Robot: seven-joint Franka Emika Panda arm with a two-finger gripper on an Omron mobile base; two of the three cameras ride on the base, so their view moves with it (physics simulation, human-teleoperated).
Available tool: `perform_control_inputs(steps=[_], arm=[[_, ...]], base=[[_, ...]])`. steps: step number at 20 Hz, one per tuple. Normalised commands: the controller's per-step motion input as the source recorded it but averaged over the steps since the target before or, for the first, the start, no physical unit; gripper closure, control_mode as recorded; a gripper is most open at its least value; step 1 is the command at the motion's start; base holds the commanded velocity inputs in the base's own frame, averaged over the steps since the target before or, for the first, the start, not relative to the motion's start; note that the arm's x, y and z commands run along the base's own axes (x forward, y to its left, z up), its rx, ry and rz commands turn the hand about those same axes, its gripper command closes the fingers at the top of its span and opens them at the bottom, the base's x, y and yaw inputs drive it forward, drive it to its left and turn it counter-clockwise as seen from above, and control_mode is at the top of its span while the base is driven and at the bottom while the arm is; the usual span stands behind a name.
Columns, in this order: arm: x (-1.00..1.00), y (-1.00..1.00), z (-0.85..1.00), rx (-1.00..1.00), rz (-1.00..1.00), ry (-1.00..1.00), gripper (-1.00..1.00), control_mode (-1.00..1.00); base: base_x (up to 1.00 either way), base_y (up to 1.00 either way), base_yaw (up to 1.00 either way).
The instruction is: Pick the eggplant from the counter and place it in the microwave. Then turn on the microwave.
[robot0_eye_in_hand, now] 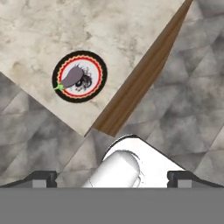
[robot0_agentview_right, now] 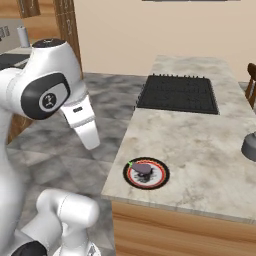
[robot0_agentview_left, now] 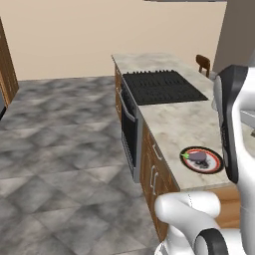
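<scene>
1. We see the eggplant (robot0_agentview_left: 200, 156) lying on a round red-rimmed plate (robot0_agentview_left: 215, 166), green stem end pointing toward the bench's front edge.
2. Plate sits on the bench (robot0_agentview_left: 174, 122), near the corner closest to the robot base and close to the front edge over the floor.
3. In the right base view the eggplant (robot0_agentview_right: 142, 169) is the same: on the plate (robot0_agentview_right: 161, 179), on the light marbled bench (robot0_agentview_right: 200, 140).
4. Hand view looks down on it from high up: eggplant (robot0_eye_in_hand: 72, 76) inside the plate (robot0_eye_in_hand: 99, 65), plate on the bench (robot0_eye_in_hand: 52, 30) near its corner; brown wooden edge runs diagonally beside it.
5. Gripper (robot0_eye_in_hand: 112, 177): fingertips (robot0_eye_in_hand: 43, 178) stand far apart at the two bottom corners of the hand view, fully spread, nothing between them. We call it wide open and empty.
6. Gripper is well above the eggplant, well apart from it, not touching.
7. Black ridged cooktop (robot0_agentview_left: 162, 85) is set in the bench further back, well apart from the plate.
8. Dark-fronted oven (robot0_agentview_left: 128, 127) is in the cabinet front below the cooktop.
9. Grey object (robot0_agentview_right: 250, 145) at the right edge of the right base view rests on the bench; we cannot tell what it is.
10. Grey tiled floor (robot0_agentview_left: 60, 149) lies left of the bench.
</scene>
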Motion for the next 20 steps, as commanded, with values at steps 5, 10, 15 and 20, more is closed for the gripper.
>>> perform_control_inputs(steps=[5,10,15,20], arm=[[0.34,-0.21,-0.44,0.04,-0.18,0.0,-1.0,-1.0],[0.33,-0.16,-0.44,0.04,-0.13,0.0,-1.0,-1.0],[0.32,-0.12,-0.39,0.03,-0.1,-0.01,-1.0,-1.0],[0.3,-0.05,-0.35,0.0,-0.05,-0.09,-1.0,-1.0]], base=[[0.0,0.0,0.0],[0.0,0.0,0.0],[0.0,0.0,0.0],[0.0,0.0,0.0]])
